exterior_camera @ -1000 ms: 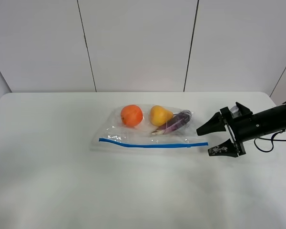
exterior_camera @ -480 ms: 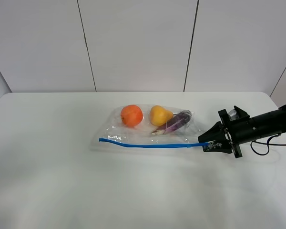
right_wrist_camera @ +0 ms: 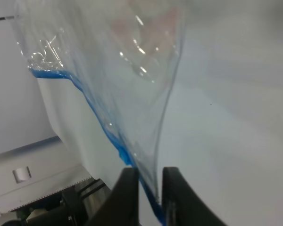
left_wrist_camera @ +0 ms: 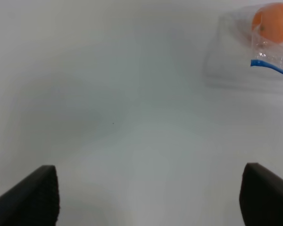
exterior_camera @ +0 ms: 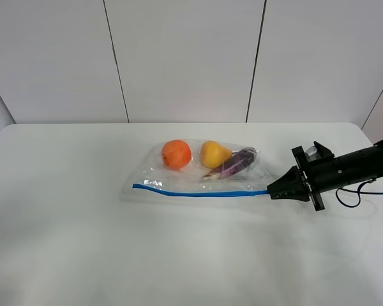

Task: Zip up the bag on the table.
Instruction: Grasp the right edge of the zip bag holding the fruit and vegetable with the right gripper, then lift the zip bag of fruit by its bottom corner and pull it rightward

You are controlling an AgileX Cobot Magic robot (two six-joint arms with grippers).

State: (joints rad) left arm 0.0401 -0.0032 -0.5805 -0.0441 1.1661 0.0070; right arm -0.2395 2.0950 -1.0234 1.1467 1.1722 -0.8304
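While left gripper [left_wrist_camera: 148, 190] gapes wide above table [exterior_camera: 83, 242], one bag [exterior_camera: 154, 180] lies flat at frame centre in high view: one orange [exterior_camera: 176, 154], one pear [exterior_camera: 214, 154], one eggplant [exterior_camera: 235, 163] inside, one blue zipper strip [exterior_camera: 198, 193] along lower edge. Right of centre, right gripper [exterior_camera: 272, 193] pinches strip's right end.

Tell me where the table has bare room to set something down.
Bare: the white tabletop left of the clear plastic zip bag, and in front of its blue zipper. Crowded: where the black right gripper pinches the bag's corner.
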